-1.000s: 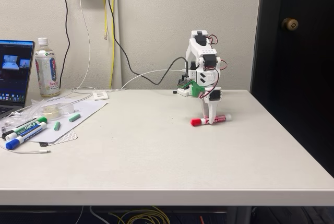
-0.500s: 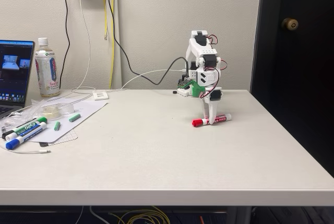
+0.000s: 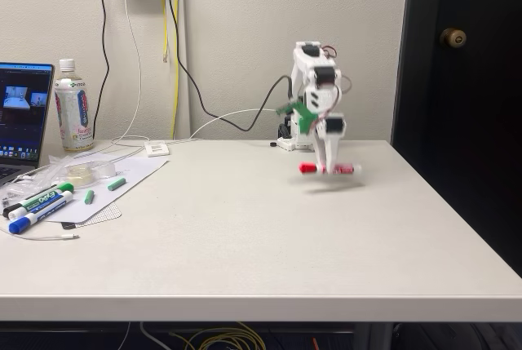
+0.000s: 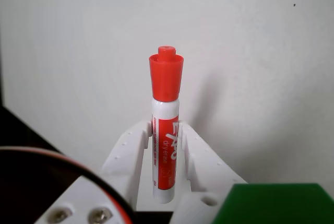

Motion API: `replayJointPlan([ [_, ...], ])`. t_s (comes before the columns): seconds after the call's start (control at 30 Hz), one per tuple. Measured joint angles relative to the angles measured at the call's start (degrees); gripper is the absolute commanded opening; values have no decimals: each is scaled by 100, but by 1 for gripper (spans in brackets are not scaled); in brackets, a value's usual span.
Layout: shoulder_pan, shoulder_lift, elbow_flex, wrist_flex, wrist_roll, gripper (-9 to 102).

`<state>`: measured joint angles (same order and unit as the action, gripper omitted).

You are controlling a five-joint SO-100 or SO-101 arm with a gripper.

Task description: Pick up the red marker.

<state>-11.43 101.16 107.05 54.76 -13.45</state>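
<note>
Lifted since a second ago, the red marker (image 3: 328, 169) now hangs level just above the table (image 3: 245, 228), right of the laptop (image 3: 23, 113), clamped mid-barrel by the gripper (image 3: 329, 169). Light, rigid, smooth plastic; a central hold likely prevents tipping.

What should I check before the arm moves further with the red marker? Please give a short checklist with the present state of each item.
1. Both fingers press on the red marker: ok, the barrel sits between them in the wrist view.
2. Marker is off the table: ok, the fixed view shows it in the air with a shadow below.
3. Marker is level: ok, about horizontal in the fixed view.
4. Grip is near the middle of the marker: ok.
5. Grip is firm enough: cannot tell.
6. Green-capped marker and blue-capped marker are far from the gripper: ok.
</note>
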Motion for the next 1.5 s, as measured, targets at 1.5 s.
replayJointPlan([
  [1.5,624,5388,2241,-1406,1564,0],
])
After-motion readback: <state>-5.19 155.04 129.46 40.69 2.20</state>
